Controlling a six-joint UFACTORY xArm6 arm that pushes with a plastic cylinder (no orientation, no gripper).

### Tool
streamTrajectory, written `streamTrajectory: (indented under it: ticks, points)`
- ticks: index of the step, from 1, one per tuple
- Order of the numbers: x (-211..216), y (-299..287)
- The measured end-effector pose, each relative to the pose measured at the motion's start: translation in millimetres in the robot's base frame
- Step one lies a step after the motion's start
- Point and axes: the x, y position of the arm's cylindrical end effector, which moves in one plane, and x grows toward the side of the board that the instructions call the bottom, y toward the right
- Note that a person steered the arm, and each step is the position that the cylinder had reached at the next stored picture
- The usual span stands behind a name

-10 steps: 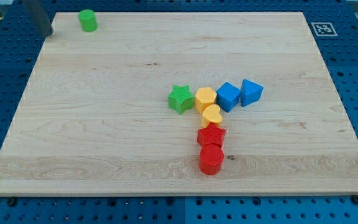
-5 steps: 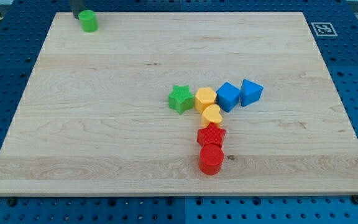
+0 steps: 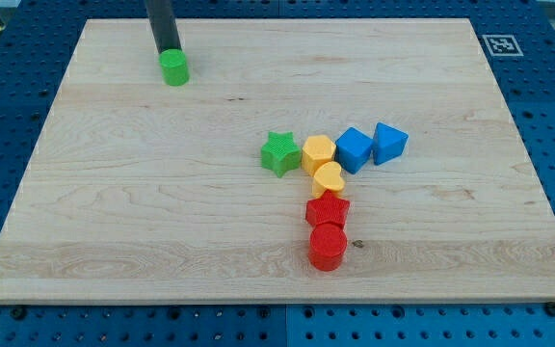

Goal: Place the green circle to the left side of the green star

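The green circle (image 3: 173,67) stands on the wooden board (image 3: 162,193) near the view's upper left. My tip (image 3: 168,50) is right behind it, on its upper-left side, touching it or nearly so. The green star (image 3: 279,153) sits near the board's middle, well to the lower right of the circle.
To the right of the star stand a yellow hexagon (image 3: 318,152), a blue cube (image 3: 354,149) and a blue triangle (image 3: 389,143). Below them lie a yellow heart (image 3: 329,178), a red star (image 3: 327,208) and a red circle (image 3: 327,247). A marker tag (image 3: 501,44) is at the upper-right corner.
My tip came in from the upper left, reached the green circle and pushed it down and to the right. The other blocks have not moved.
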Motion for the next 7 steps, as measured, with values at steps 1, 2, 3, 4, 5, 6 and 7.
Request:
streamTrajectory:
  ticks: [1,2,3,4,5,6,7]
  points:
    - [6.2,0.9]
    - [8.1,1.0]
    - [17.0,14.0]
    - [17.1,14.0]
    - [30.7,18.6]
    - [38.7,18.6]
    - [41.9,15.3]
